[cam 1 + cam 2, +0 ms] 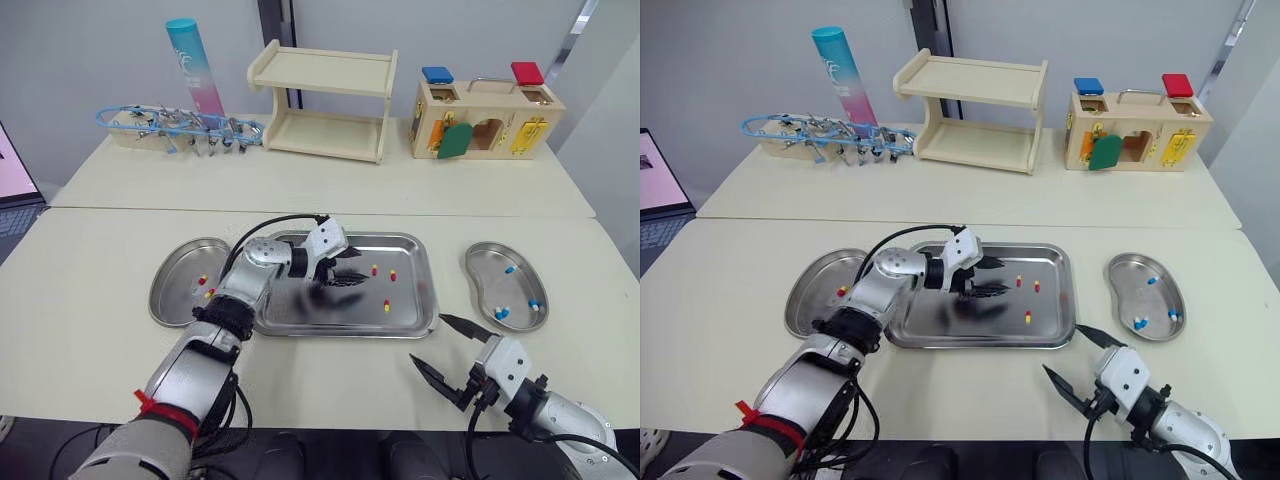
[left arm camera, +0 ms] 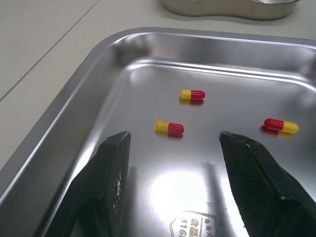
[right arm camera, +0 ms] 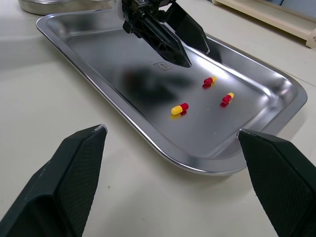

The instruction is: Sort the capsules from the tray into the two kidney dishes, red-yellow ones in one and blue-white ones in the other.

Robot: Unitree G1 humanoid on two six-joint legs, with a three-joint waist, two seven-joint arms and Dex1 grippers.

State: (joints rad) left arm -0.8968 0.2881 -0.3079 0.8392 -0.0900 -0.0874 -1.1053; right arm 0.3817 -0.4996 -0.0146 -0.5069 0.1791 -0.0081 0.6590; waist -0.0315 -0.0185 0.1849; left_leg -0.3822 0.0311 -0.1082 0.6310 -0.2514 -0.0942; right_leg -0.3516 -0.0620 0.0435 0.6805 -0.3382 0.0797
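Capsules (image 2: 169, 128), three red-yellow, lie loose on the tray (image 1: 430, 290) floor just ahead of your left claw (image 1: 350, 268). It hangs half open over the steel, gripping nothing. Beside that claw's arm, one kidney dish (image 1: 175, 290) holds two more red-yellow. Your right claw (image 1: 428, 340) is spread wide and empty over the cream table (image 1: 100, 260). Ahead of it, the other dish (image 1: 485, 260) holds four blue-white capsules (image 1: 510, 268). The tray stamp (image 2: 190, 222) between the left fingers reads 316; rest illegible. Grey wall (image 1: 80, 60) behind.
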